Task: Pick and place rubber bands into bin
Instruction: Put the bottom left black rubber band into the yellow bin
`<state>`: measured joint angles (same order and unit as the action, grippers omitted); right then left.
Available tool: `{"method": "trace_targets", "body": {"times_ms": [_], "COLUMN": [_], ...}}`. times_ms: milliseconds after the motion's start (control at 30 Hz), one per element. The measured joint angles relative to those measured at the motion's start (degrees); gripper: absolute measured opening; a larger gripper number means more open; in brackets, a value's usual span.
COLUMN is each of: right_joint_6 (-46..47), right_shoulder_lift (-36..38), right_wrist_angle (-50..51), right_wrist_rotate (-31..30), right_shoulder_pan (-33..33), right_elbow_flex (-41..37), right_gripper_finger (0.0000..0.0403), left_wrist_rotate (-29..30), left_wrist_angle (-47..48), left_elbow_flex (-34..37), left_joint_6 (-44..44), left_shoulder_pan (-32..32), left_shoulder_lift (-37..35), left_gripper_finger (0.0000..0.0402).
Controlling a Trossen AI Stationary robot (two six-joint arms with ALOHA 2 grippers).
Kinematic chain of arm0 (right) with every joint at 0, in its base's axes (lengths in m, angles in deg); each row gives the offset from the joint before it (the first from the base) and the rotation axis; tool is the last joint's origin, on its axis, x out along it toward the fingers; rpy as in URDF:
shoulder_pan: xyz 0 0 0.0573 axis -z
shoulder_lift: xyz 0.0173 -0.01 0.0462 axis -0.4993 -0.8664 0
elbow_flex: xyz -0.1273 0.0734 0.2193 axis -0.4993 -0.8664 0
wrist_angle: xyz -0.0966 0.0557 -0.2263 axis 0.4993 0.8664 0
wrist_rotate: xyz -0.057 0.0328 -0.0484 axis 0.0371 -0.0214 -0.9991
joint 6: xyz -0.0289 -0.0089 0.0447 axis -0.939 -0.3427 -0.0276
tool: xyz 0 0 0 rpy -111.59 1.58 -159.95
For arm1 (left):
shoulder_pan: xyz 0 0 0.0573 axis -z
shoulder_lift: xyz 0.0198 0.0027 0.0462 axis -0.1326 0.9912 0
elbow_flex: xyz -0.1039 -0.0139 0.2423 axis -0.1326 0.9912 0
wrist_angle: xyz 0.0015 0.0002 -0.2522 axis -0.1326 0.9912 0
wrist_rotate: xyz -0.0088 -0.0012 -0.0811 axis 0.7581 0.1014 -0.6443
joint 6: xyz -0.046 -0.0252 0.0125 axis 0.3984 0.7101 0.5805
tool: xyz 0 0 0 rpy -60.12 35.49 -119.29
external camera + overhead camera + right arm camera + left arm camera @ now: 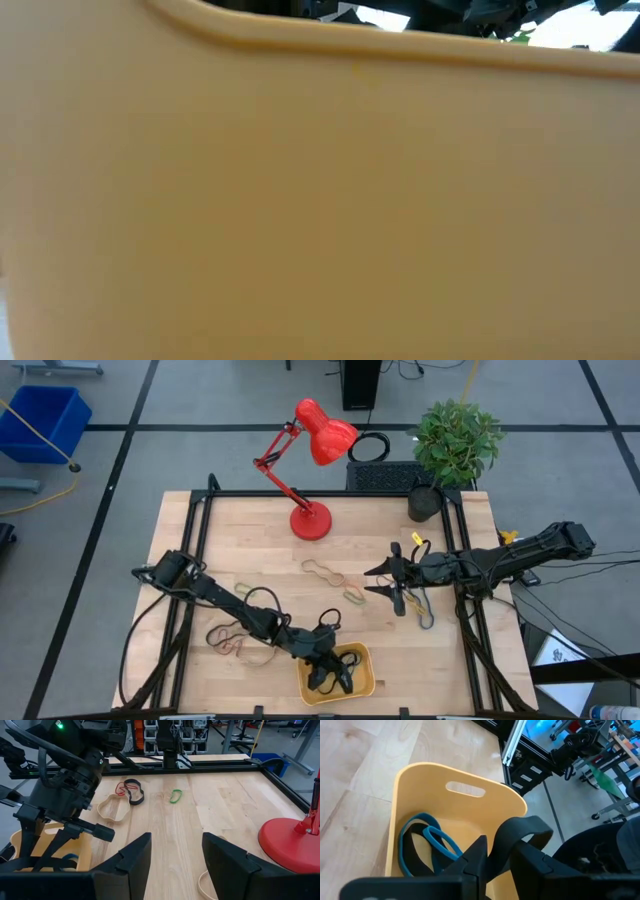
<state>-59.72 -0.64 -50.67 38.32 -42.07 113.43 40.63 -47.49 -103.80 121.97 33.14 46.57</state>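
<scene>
The yellow-orange bin (362, 682) sits at the table's near edge, and its wall fills the low view (320, 200). A teal band (440, 842) and a black band (415, 857) lie in it. My left gripper (330, 678) hangs over the bin with its fingers (477, 852) slightly apart and a black band between them. My right gripper (376, 581) is open and empty above mid-table. Loose bands lie flat on the wood: a tan one (320, 570), a yellow-green one (353, 596), and a reddish, black and tan group (235, 645).
A red desk lamp (310, 520) stands at the far middle, and its base shows in the right wrist view (290, 842). A potted plant (455, 445) stands at the far right. More bands (420, 608) lie under the right arm. A black frame (190, 560) runs along the table's sides.
</scene>
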Motion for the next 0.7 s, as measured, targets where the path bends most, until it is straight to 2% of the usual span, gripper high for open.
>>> {"method": "trace_targets", "body": {"times_ms": [400, 567, 700], "right_joint_6": [0.0, 0.0, 0.0], "right_shoulder_lift": [0.0, 0.0, 0.0], "right_wrist_angle": [0.0, 0.0, 0.0], "right_wrist_rotate": [0.0, 0.0, 0.0], "right_shoulder_pan": [0.0, 0.0, 0.0], "right_elbow_flex": [0.0, 0.0, 0.0], "right_gripper_finger": [0.0174, 0.0175, 0.0173], "left_wrist_rotate": [0.0, -0.1, -2.3], "left_wrist_angle": [0.0, 0.0, 0.0], "left_elbow_flex": [0.0, 0.0, 0.0], "left_joint_6": [-0.6, -0.4, -0.5], "left_shoulder_pan": [-0.2, -0.3, -0.6], "left_shoulder_lift": [0.0, 0.0, 0.0], "left_gripper_finger": [0.0142, 0.0153, 0.0153]}}
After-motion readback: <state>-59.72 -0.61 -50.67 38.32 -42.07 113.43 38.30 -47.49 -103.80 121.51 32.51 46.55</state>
